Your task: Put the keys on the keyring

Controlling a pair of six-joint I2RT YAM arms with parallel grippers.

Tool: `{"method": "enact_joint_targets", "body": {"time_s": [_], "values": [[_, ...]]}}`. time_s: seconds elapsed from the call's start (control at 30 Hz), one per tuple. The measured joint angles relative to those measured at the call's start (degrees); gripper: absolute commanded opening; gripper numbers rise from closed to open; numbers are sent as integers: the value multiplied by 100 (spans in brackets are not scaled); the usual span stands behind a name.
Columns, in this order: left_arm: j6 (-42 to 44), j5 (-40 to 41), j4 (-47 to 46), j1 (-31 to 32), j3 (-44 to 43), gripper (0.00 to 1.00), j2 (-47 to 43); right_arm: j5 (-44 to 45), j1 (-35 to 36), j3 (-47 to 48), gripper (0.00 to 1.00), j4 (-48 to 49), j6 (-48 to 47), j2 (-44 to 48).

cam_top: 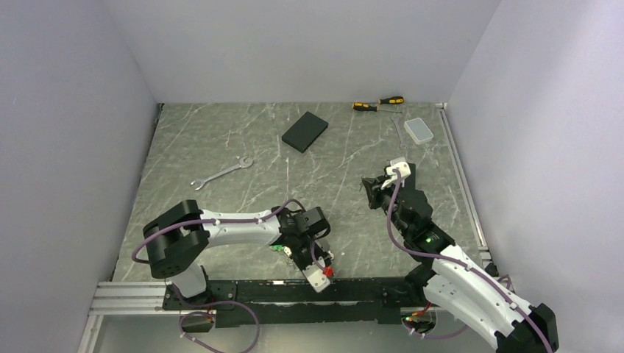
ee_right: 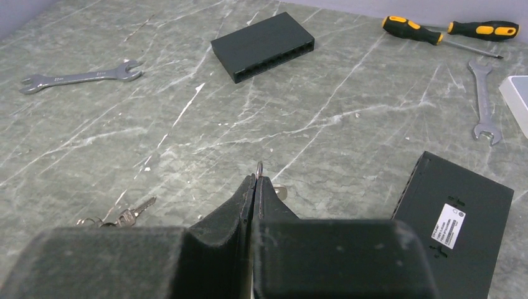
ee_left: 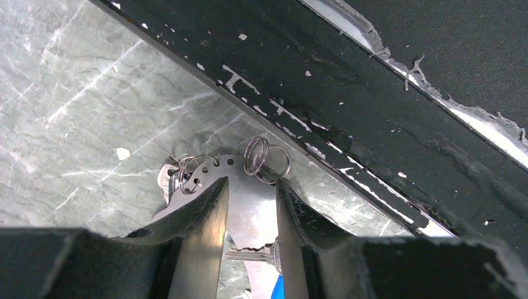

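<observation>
Left tool (ee_left: 251, 182) is down by the near edge of the table (ee_left: 75, 93), jaws part-way apart astride the keys (ee_left: 248, 253) and a flat silver plate (ee_left: 249, 212) carrying little split rings (ee_left: 266, 159); not pinching anything I can see; right tool (ee_right: 256, 182), well off to the right, is clamped on the keyring (ee_right: 259, 167), only its top arc poking out.
</observation>
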State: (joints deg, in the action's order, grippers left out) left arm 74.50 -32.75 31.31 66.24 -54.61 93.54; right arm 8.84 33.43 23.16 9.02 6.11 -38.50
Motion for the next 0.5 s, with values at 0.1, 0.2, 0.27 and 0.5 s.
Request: {"method": "enact_joint_targets", "body": {"time_s": [0.1, 0.2, 0.27, 0.5], "values": [[37, 48, -37, 39, 2, 38, 26, -28, -2, 0, 0, -2, 11, 0], [74, 79, -55, 70, 2, 36, 33, -44, -4, 0, 0, -2, 15, 0], [96, 111, -66, 101, 2, 34, 46, -44, -4, 0, 0, -2, 15, 2], [142, 192, -114, 168, 2, 31, 210, -46, -4, 0, 0, -2, 17, 2]]}}
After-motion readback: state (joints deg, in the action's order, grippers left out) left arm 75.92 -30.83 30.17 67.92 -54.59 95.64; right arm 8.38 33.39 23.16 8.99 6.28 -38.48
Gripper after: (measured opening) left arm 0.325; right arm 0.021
